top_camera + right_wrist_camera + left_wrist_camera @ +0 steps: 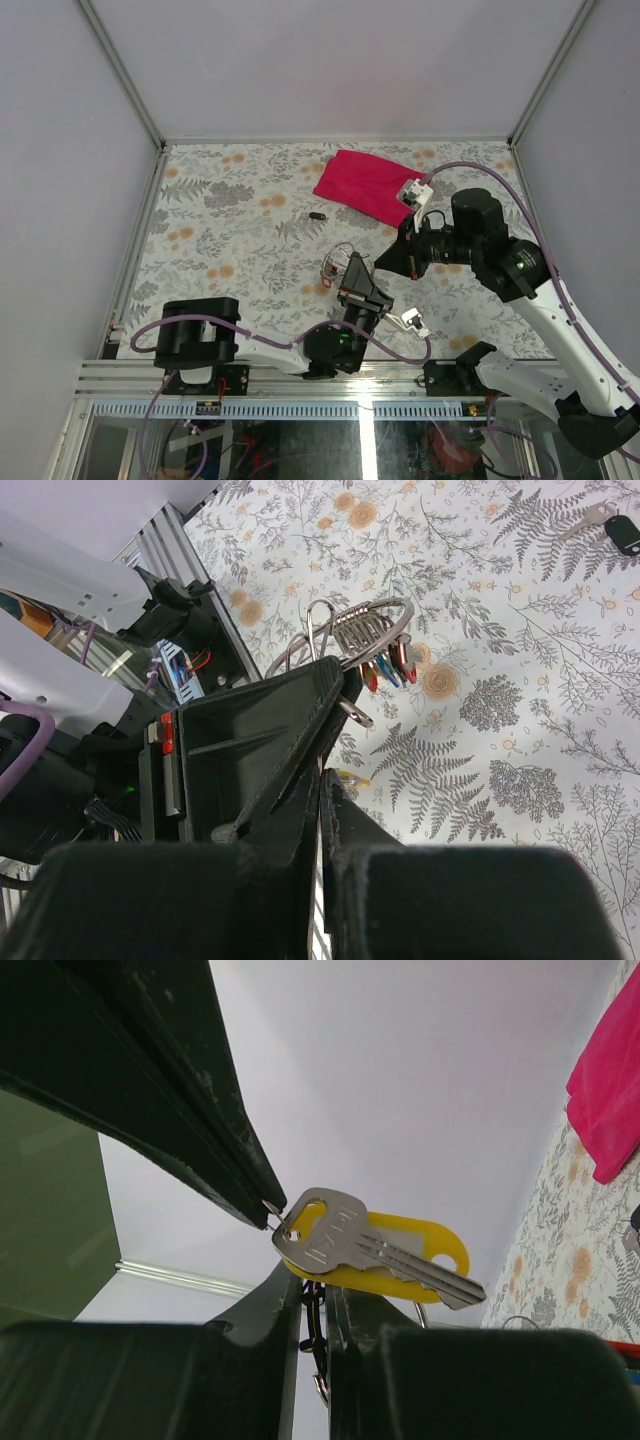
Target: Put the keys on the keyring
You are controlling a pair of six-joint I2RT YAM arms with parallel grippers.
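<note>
The keyring (378,628), a thin silver ring with several coloured-headed keys, is held above the table. My left gripper (350,264) is shut on it, and a piece of ring shows in the narrow gap between its jaws (313,1300). My right gripper (384,262) points left at it, tip to tip. In the left wrist view the right gripper (264,1204) comes in from the upper left. It is shut on the head end of the yellow key (400,1243), a silver blade lying over a yellow plastic tag. A yellow sliver (352,777) shows at my right gripper (322,780).
A magenta cloth (365,185) lies at the back right of the flowered table (220,220). A loose black-headed key (317,215) lies in front of the cloth and is seen again (622,532) in the right wrist view. The metal rail (300,375) runs along the near edge.
</note>
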